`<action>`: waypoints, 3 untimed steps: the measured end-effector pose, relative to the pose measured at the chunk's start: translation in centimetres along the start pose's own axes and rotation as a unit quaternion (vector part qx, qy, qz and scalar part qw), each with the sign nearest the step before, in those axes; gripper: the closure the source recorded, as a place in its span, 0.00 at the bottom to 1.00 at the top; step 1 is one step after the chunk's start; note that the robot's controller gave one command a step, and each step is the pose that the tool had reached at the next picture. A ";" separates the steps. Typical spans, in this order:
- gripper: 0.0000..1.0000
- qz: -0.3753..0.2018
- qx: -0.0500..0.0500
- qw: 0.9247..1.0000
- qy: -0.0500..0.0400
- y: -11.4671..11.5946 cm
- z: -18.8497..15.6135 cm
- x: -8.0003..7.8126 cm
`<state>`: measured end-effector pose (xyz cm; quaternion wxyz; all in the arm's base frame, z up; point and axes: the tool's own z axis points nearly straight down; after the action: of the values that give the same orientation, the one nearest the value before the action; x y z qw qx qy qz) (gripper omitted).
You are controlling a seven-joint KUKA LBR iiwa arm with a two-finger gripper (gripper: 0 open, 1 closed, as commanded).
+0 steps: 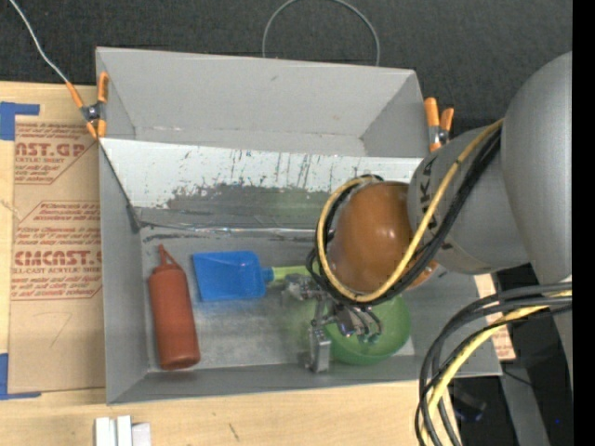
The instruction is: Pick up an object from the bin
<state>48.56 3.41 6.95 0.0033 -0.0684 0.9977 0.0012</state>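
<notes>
Plainly only partway through. Finds the claw (318, 328) low in the right-hand part of the grey metal bin (251, 110), close down by the floor, beneath the arm's rounded orange-brown wrist cover (372, 235) and its loops of black and yellow cable (323, 235). Cannot tell whether spread wide, drawn narrow or clamped on anything: too much overlapping metal and cable there to read, and nothing recognisable seen in its grip. Nearest, touching or just beside on the view's right: a bright green rounded plastic thing (389, 331), perhaps a bowl or a ball, partly hidden under the wrist, in the bin's lower right corner as viewed. Just to the left: a blue plastic scoop (226, 277) with a pale green handle, flat on the floor near the middle, with the handle end pointing right and reaching close up to the claw. Well apart, along the left wall: a red squeeze bottle with a pointed nozzle (173, 312), apparently lying down, nozzle toward the far wall. Reads, as a judgement, like the approach done and the claw at picking height, with either the green rounded thing or the scoop's handle as the likely target; cannot say which. Leaves the closing on a thing unconfirmed and the lift out of the bin not yet done, with all three things down on the floor and none raised.
</notes>
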 end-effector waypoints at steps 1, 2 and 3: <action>0.00 0.015 0.000 1.000 0.000 0.4 -0.2 -0.6; 0.00 0.127 -0.001 0.992 0.001 -3.9 -2.0 -5.8; 1.00 0.034 -0.001 0.999 -0.001 -3.5 -0.8 -9.7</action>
<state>58.62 1.24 7.78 0.0040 -0.0341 0.9994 0.0019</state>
